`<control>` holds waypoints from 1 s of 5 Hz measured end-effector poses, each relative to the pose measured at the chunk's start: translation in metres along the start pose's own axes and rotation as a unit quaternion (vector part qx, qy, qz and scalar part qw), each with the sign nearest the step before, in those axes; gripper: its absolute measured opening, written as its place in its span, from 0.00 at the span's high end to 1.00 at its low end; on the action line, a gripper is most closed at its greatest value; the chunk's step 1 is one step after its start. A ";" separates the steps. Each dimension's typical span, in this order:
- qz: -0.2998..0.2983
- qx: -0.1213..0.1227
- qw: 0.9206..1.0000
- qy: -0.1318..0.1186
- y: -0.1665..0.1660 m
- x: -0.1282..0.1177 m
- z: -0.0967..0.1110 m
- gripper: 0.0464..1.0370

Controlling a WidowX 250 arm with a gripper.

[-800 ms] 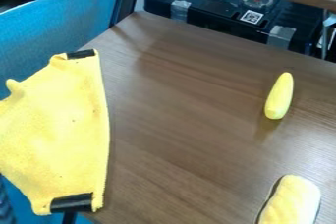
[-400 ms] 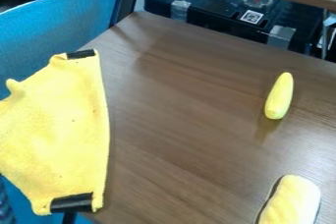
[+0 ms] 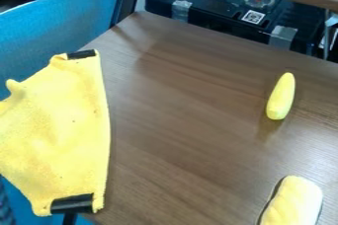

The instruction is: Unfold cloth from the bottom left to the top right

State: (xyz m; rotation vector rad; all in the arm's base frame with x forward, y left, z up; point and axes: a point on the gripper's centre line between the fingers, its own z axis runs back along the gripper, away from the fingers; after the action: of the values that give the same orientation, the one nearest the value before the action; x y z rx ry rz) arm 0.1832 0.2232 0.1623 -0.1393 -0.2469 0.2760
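Yellow cloth (image 3: 63,135) on L, long axis runs top-to-btm.

Comprises one slim yellow object (image 3: 281,96), one rounded yellow object (image 3: 294,202), brown wood-grain table (image 3: 185,105), blue fabric panel (image 3: 56,39), dark case (image 3: 214,14) bearing tape patches (image 3: 283,36) and code label (image 3: 253,17).

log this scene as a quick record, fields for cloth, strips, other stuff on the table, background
cloth: yellow cloth, spread broadly at the left side of the table
cloth outline: uneven, small bump at upper left
black strips: upper strip and lower strip, at the cloth's ends
right side: slim yellow object
lower right: rounded pale yellow object, cut off by the view's edge
background: black box beyond the table
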 end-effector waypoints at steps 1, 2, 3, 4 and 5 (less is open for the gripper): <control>0.051 0.005 0.999 0.002 0.014 -0.015 -0.022 0.04; 0.115 0.001 0.993 0.007 0.039 -0.031 -0.049 0.04; 0.143 0.019 0.989 0.020 0.060 -0.040 -0.072 0.04; 0.151 0.037 0.987 0.034 0.069 -0.049 -0.090 0.04; 0.151 0.048 0.986 0.041 0.075 -0.054 -0.102 0.04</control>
State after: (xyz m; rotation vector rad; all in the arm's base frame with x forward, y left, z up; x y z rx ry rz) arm 0.1404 0.2686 0.0398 -0.0913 -0.1295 0.5817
